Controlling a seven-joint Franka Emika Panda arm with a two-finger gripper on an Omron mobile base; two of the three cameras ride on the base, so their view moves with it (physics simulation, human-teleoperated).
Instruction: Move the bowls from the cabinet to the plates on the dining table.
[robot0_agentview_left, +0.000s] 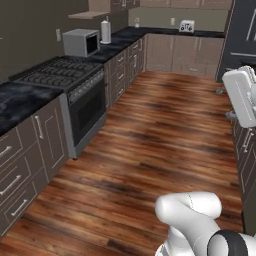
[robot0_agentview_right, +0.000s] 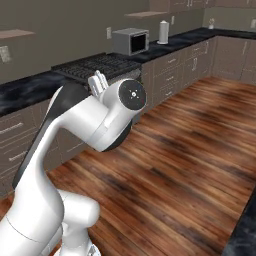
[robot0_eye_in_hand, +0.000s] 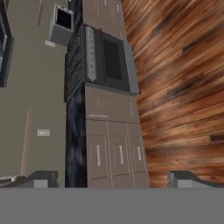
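My gripper (robot0_eye_in_hand: 116, 179) is open, its two dark fingertips standing wide apart with nothing between them. It is held high and looks across at the stove (robot0_eye_in_hand: 105, 61) and the drawer units on the far wall. In the left base view my white hand (robot0_agentview_left: 241, 97) hangs at the right edge, above the floor. Taupe wall cabinet doors (robot0_agentview_left: 170, 2) line the top of that view, all shut as far as I can see. Part of my white arm (robot0_agentview_right: 242, 237) shows at the lower right. The bowls and the plates are out of view.
A black-topped counter (robot0_agentview_left: 22, 100) runs along the left wall with the stove (robot0_agentview_left: 60, 72), a microwave (robot0_agentview_left: 80, 42), a paper towel roll (robot0_agentview_left: 105, 31) and, at the back, a toaster (robot0_agentview_left: 186, 26). Wide wooden floor (robot0_agentview_left: 160, 135) lies between it and the units at my right.
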